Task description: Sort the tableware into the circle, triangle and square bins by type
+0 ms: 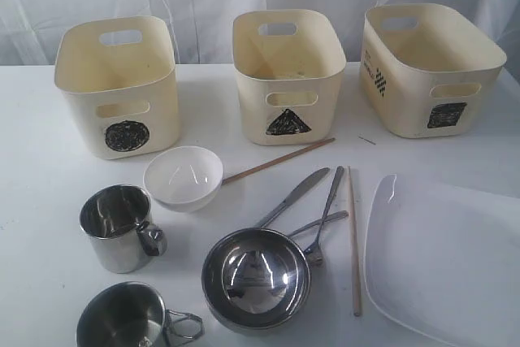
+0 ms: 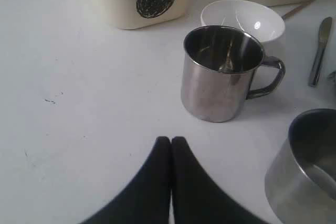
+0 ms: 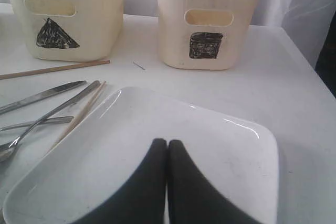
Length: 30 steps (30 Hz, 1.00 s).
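We see our left hand (image 2: 170, 141) closed together, holding nothing, over the worktop (image 2: 79, 103) near a steel mug (image 2: 218, 90). Our right hand (image 3: 167, 144), likewise together and empty, hangs over the white square plate (image 3: 210, 145). The tableware lies on the worktop before the circle bin (image 1: 118, 79), triangle bin (image 1: 288, 79) and square bin (image 1: 431, 71) (left to right in the exterior view).

Exterior high, frontal; wrists low, sharing triangle bin (image 3: 94, 22).

Mugs (image 1: 118, 225) polished steel; bins (image 1: 122, 79) matt cream plastic; chopsticks (image 1: 354, 241) wood.
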### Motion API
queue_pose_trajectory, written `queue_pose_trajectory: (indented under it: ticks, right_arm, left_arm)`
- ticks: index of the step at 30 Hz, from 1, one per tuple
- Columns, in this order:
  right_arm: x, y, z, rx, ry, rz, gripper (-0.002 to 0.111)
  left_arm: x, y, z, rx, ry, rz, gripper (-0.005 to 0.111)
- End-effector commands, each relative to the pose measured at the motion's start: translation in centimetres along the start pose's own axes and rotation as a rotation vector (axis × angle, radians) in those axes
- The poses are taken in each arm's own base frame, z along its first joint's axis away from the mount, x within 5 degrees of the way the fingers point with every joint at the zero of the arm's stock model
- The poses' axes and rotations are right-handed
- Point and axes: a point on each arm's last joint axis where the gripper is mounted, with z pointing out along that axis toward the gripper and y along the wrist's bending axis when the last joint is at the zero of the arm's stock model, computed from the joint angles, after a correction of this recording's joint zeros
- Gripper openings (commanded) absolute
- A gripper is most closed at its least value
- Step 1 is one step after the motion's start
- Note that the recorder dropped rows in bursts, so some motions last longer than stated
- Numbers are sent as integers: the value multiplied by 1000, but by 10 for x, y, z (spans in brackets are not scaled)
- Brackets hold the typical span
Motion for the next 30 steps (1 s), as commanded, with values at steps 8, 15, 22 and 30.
queue_pose_trajectory:
  ticks: [8, 15, 22, 30]
  right_arm:
    - [2, 0, 0, 2, -1, 3, 0]
    - [2, 0, 0, 2, -1, 3, 0]
    - [2, 0, 0, 2, -1, 3, 0]
    - [2, 0, 0, 2, -1, 3, 0]
  left_arm:
    - [1, 0, 0, -2, -1, -8, 0]
    - [1, 0, 0, -2, -1, -8, 0]
    - [1, 0, 0, -2, -1, -8, 0]
    - [-9, -3, -7, 13, 27, -3, 0]
